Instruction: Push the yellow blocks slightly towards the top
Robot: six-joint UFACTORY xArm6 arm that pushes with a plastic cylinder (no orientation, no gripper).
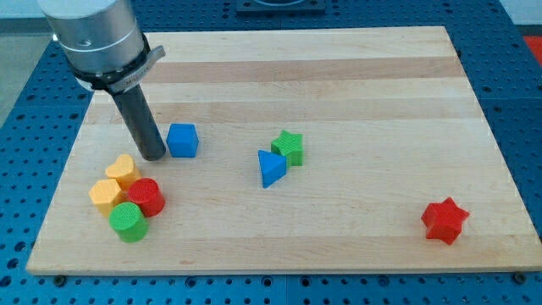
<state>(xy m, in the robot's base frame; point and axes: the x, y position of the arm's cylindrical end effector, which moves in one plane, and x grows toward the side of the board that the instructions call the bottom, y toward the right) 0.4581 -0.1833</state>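
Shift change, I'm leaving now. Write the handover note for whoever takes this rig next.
My tip rests on the board, just above the yellow heart block and left of the blue cube.
The yellow heart block and the other yellow block sit at the view's lower left, clustered with the red cylinder and green cylinder.
Done: nothing evident.
Left: bring the tip below the yellow pair and push them slightly towards the top, probably disturbing the cylinders.

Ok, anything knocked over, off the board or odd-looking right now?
Nothing stands out. All blocks sit flat on the board. My tip rests just above the yellow heart and yellow block, left of the blue cube.
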